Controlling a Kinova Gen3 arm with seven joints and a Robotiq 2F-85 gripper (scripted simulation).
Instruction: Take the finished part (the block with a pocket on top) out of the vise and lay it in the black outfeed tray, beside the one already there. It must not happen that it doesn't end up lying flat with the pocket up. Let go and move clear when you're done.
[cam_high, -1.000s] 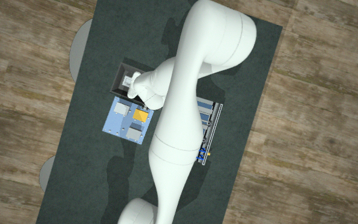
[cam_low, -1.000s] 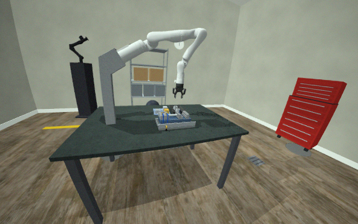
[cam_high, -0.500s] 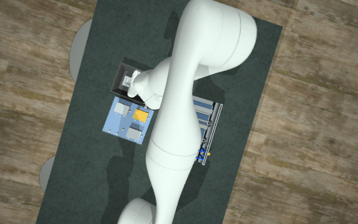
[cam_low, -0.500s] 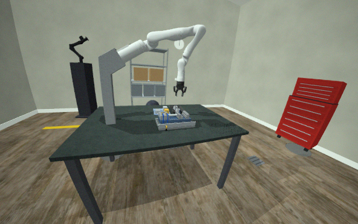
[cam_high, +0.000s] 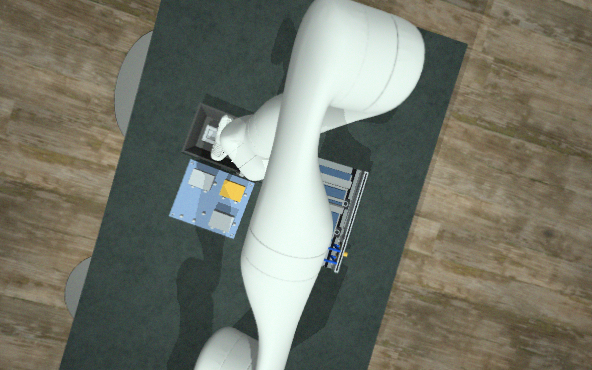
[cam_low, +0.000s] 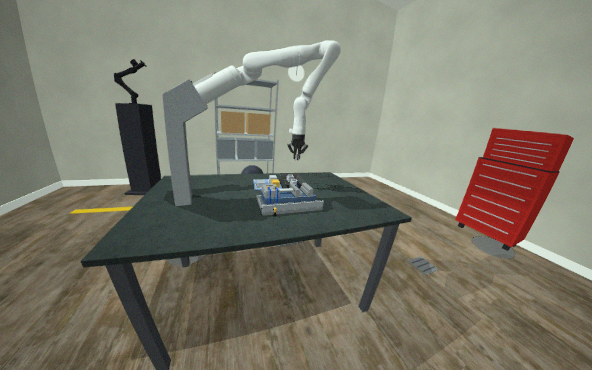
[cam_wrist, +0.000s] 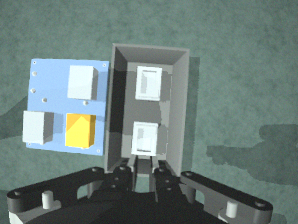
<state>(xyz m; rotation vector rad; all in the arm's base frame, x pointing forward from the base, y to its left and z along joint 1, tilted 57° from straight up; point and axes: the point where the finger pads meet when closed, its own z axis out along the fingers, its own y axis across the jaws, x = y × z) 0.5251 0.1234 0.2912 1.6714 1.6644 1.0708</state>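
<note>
While the gripper (cam_wrist: 145, 171) hangs pressed together and empty, both pocketed blocks (cam_wrist: 144, 139) lie pocket-up in the tray (cam_wrist: 117, 106).

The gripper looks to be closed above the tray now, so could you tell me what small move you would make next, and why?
Probably just lift the arm clear and stop. The gripper is shut on nothing, well above the black outfeed tray. Two pocketed blocks lie inside it, one beside the other, so the placement looks done. The vise itself is partly hidden under the arm.
</note>
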